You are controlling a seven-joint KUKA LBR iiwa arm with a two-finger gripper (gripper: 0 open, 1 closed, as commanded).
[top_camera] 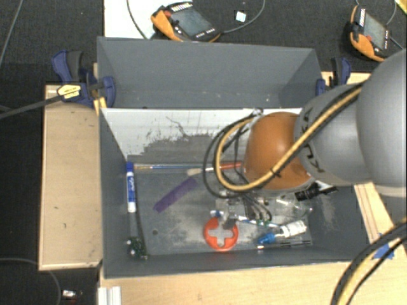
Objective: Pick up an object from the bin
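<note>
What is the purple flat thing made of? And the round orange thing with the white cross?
The purple strip looks like soft foam or felt: flat, dull, no shine, but I can't be sure. The round orange thing looks like plastic: bright even colour and a smooth face, though rubber is possible. The bin is grey metal, scuffed pale on its back wall.

The pincer (230,216) hangs over an orange-red round piece (220,235) in the bin (172,237) — a purple strip (176,194) lies nearby.
</note>
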